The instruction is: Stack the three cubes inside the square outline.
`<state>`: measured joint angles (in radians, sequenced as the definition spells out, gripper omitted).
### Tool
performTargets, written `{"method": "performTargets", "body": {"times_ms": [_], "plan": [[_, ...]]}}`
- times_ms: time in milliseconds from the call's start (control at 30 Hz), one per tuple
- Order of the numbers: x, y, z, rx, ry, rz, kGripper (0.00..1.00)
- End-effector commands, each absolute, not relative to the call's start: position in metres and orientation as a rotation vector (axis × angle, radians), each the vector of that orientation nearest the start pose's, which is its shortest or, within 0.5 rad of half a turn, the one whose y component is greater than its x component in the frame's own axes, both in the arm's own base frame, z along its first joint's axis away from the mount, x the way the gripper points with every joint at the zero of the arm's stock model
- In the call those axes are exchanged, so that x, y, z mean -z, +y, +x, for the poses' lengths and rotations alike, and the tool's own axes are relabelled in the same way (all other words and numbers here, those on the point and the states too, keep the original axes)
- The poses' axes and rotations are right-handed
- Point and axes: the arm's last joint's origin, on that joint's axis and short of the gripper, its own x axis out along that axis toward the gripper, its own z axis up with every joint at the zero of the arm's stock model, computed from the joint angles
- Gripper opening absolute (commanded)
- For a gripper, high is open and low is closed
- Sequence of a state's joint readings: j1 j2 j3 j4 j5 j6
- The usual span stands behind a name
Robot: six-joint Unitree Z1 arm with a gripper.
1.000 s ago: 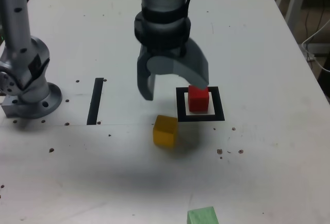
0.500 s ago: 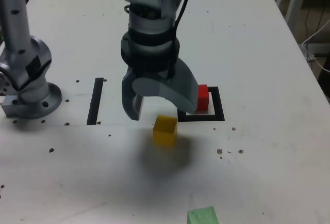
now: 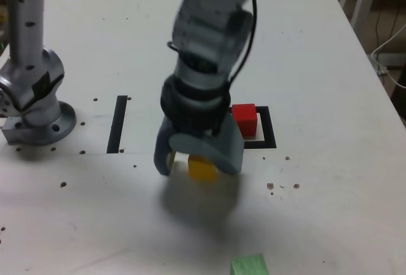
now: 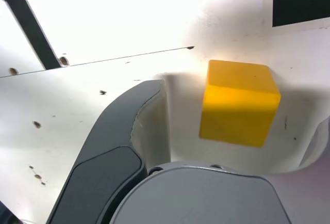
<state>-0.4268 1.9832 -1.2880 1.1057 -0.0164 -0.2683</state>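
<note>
The yellow cube (image 3: 202,168) rests on the white surface (image 3: 330,180), just beside the square outline (image 3: 270,137) on the exterior view's left and nearer the camera, clear of its black frame. The pincer (image 3: 198,163) is lowered around this cube with its jaws spread wide, one grey finger on each side; in the wrist view the yellow cube (image 4: 240,101) sits between the fingers with visible white gaps on both sides, so neither finger touches it. The cube stands flat and slightly turned relative to the frame. The red cube (image 3: 244,118) sits inside the square outline, on its white centre, just to the right of the arm in the exterior view. The green cube (image 3: 249,265) lies well apart from the others at the bottom edge of the exterior view, only its upper part showing. A straight black strip (image 3: 117,123) lies flat on the surface to the exterior view's left of the pincer, and the wrist view shows the same strip (image 4: 28,24) running diagonally beyond the fingers. A corner of the square outline (image 4: 299,1) also shows in the wrist view. The arm's grey base (image 3: 35,97) stands at the exterior view's left edge. Small dark specks dot the surface around the cubes.
</note>
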Motion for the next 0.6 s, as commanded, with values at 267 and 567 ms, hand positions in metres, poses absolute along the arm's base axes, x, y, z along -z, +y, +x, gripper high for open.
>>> {"method": "performTargets", "body": {"times_ms": [267, 567], "plan": [[-0.1968, -0.1372, 0.2994, 0.076, 1.797, 0.184, 0.85], [-0.2023, -0.1342, 0.3011, 0.05, 1.792, 0.202, 0.63]]}}
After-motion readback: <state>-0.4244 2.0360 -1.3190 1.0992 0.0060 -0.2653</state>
